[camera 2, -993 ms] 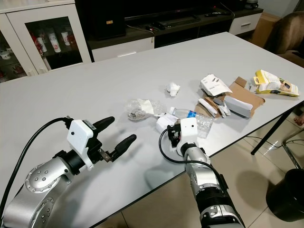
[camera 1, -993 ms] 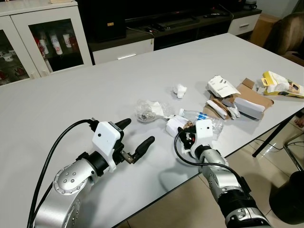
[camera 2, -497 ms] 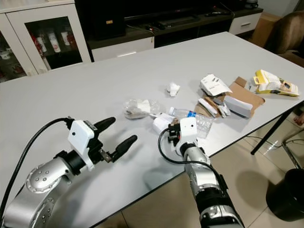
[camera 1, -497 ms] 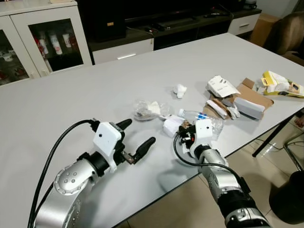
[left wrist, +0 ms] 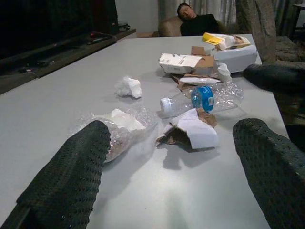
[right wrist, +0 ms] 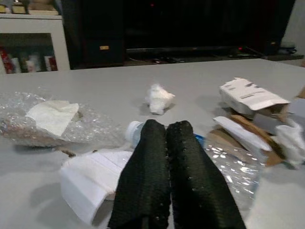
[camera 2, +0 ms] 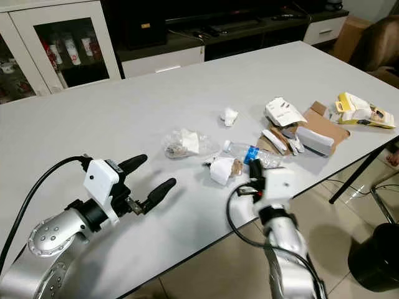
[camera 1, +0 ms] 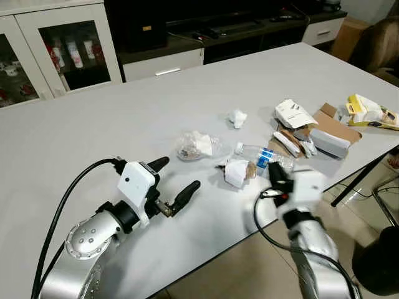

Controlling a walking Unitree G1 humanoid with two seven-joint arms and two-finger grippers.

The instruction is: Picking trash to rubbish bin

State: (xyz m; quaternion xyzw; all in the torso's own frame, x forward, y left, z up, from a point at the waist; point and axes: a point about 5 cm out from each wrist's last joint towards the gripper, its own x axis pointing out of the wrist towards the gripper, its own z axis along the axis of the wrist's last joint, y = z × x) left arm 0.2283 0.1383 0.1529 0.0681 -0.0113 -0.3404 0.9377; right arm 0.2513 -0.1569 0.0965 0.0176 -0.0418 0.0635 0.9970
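Observation:
Trash lies across the grey table: a crumpled white carton piece, a clear bottle with a blue label, a plastic bag holding tissue, a tissue ball, and a white box on cardboard. My left gripper hovers open over the table, left of the carton piece, with nothing between its fingers. Near the table's front edge, beside the bottle, is my right gripper. It is shut and empty, its fingers pressed together and pointing at the bottle cap.
A yellow package lies at the table's far right corner. A black bin stands on the floor at lower right, beside a table leg. Cabinets line the far wall. A person reclines on a sofa beyond the table.
My right gripper has drawn back from the white carton piece toward the table's front edge. The carton piece now lies free. The left gripper has hardly moved.

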